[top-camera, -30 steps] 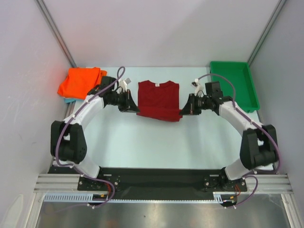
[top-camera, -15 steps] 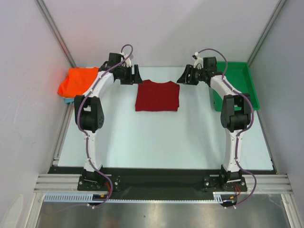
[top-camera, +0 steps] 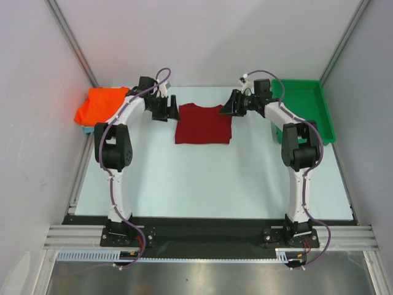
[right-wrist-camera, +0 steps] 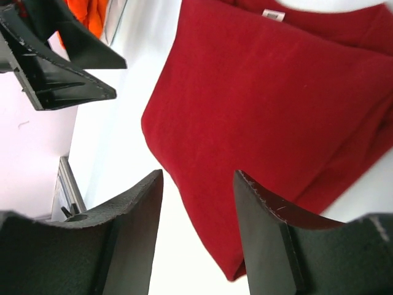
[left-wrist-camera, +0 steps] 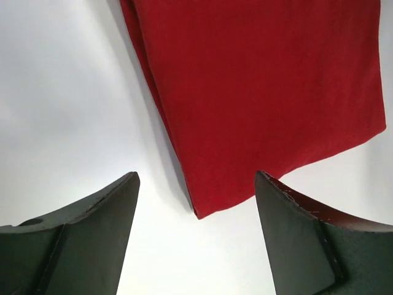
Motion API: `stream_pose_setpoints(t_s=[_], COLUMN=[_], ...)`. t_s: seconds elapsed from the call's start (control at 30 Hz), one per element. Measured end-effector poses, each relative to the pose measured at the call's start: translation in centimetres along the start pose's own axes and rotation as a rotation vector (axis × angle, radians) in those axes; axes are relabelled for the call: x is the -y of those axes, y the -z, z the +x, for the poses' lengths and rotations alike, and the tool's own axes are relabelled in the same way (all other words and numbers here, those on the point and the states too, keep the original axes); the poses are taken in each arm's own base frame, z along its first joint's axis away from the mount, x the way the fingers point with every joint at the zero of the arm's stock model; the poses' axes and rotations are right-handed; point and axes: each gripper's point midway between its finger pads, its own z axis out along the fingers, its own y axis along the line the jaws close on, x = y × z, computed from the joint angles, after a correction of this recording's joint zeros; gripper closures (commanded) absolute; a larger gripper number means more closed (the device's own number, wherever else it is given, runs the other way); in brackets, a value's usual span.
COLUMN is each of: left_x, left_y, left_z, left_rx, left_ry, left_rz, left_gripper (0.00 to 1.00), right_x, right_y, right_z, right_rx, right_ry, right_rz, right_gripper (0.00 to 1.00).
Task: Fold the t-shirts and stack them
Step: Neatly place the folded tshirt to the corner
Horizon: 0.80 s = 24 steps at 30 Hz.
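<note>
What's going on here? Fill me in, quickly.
Two robot arms are folding t-shirts. The maroon t-shirt lies folded flat on the table. The left gripper and right gripper are open by its far corners, one on each side, holding nothing. The orange t-shirt sits in the far left corner, with a teal t-shirt showing at its edge. A green tray stands far right.

One plain dark red shirt [top-camera: 203, 124], one bright orange shirt [top-camera: 101, 104], a sliver of teal shirt [top-camera: 88, 129]; the tray [top-camera: 304, 107] is solid green, the tabletop [top-camera: 202, 178] pale bluish-white.
</note>
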Motion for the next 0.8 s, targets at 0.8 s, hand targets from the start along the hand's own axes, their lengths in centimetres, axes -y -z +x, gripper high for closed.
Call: stream_pose_setpoints(t_s=[0.8], left_x=[2.0], left_y=[-7.8], left_z=[1.8], left_rx=[-0.092], left_ry=[0.219], left_rz=[0.465], left_gripper=[0.56], right_x=[5.1], right_y=[-2.6], right_z=[5.9], right_rx=[-0.128], right_ry=[-0.078], right_rz=[0.089], right_gripper=[0.41])
